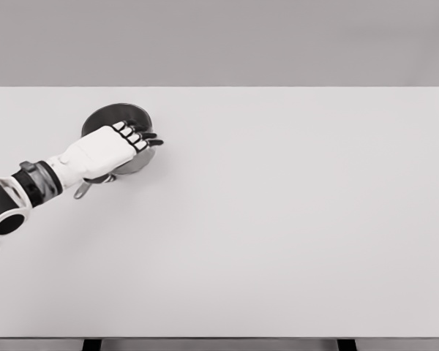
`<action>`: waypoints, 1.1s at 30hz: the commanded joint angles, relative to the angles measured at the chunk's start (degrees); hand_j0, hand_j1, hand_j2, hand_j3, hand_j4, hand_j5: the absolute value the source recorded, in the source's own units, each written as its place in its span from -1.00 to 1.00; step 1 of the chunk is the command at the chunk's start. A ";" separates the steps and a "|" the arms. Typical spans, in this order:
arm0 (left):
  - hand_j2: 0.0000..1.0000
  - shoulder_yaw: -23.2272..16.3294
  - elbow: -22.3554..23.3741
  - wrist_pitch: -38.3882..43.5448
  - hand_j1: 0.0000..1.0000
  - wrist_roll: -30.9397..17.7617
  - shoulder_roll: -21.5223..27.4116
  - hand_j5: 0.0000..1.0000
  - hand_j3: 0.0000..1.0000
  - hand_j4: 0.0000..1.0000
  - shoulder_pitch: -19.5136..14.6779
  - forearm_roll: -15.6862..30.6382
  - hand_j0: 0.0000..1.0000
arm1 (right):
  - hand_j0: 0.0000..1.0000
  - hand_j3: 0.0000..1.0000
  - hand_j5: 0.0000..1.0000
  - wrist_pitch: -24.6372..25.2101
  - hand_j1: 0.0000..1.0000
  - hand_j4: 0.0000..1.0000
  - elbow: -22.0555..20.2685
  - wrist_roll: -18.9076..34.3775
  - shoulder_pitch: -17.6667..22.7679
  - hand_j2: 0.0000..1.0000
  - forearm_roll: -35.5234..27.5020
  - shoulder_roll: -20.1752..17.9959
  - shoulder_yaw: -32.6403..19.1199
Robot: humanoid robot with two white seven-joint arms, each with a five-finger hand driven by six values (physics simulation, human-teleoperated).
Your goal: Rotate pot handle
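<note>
Silver metal pot (pixel 115 117) toward the table's (pixel 278 219) far left, handle (pixel 83 189) poking out on the near side. Left hand (pixel 113 150) laid over the pot, fingers (pixel 135 137) curled across the rim; whether gripping, cannot tell. Probably rigid, smooth, fairly light, prone to sliding. Best taken at the handle.
</note>
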 commanded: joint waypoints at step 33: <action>1.00 5.76 7.76 0.07 1.00 0.12 2.40 1.00 1.00 1.00 -0.88 0.28 1.00 | 1.00 1.00 1.00 0.01 1.00 1.00 0.00 0.01 0.00 1.00 0.01 0.00 0.00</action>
